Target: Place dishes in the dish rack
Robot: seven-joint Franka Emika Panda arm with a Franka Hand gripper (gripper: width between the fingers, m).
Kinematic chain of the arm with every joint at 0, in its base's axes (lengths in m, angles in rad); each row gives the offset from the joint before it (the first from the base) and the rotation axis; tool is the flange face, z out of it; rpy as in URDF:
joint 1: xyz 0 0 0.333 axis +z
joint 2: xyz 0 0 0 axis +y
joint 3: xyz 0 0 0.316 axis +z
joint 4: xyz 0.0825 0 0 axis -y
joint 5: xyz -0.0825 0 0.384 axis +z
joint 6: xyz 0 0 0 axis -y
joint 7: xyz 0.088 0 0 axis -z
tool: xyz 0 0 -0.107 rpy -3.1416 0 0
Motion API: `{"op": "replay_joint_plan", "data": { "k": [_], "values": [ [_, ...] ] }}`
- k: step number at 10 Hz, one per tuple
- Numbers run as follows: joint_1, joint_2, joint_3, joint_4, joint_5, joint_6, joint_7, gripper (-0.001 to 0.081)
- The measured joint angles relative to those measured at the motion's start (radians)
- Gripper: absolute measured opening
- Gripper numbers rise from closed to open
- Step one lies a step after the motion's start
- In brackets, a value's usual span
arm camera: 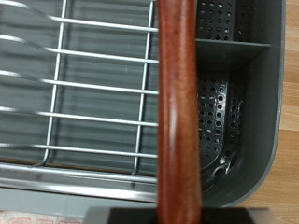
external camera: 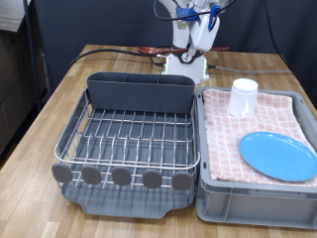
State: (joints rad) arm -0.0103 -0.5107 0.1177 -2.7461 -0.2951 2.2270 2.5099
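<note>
From my remote seat: the arm is up at the far edge of the bench, and in the exterior view I get the white wrist and blue cabling at the top of the picture; the fingers show there too, closed on the spoon handle. Wrist view is filled by the reddish-brown wooden spoon (arm camera: 177, 112), handle running straight along the camera axis from the gripper (arm camera: 177, 217) end, so it reads as clamped on the spoon handle, though I can't see the pads themselves.

Under the spoon in the wrist view: the dark-grey caddy (arm camera: 234, 103) with its perforated floor and a divider wall, and beside it the silver wire rack (arm camera: 93, 84). Spoon hangs over the caddy, near the boundary with the wires. Can't tell if its tip is touching anything.

Exterior view: dish rack (external camera: 129, 134) sits toward the bench's left side, caddy (external camera: 139, 92) along its far edge, row of round grey discs (external camera: 121, 177) along its near edge. No dishes visible on the wires.

Grey crate (external camera: 253, 188) with pink checked cloth is just beside the rack toward the bench's right edge. In it: white cup (external camera: 244, 97) upside down at the far end, light-blue plate (external camera: 278, 155) flat at the near right corner, the two apart from each other
</note>
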Motion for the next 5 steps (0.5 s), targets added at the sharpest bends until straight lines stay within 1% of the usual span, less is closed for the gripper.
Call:
{"op": "replay_joint_plan", "data": {
  "k": [2, 5],
  "values": [
    [0.0, 0.004, -0.017, -0.007, 0.014, 0.0, -0.009, 0.0092],
    [0.0, 0.004, -0.06, -0.04, 0.025, 0.016, -0.029, 0.0092]
  ]
}}
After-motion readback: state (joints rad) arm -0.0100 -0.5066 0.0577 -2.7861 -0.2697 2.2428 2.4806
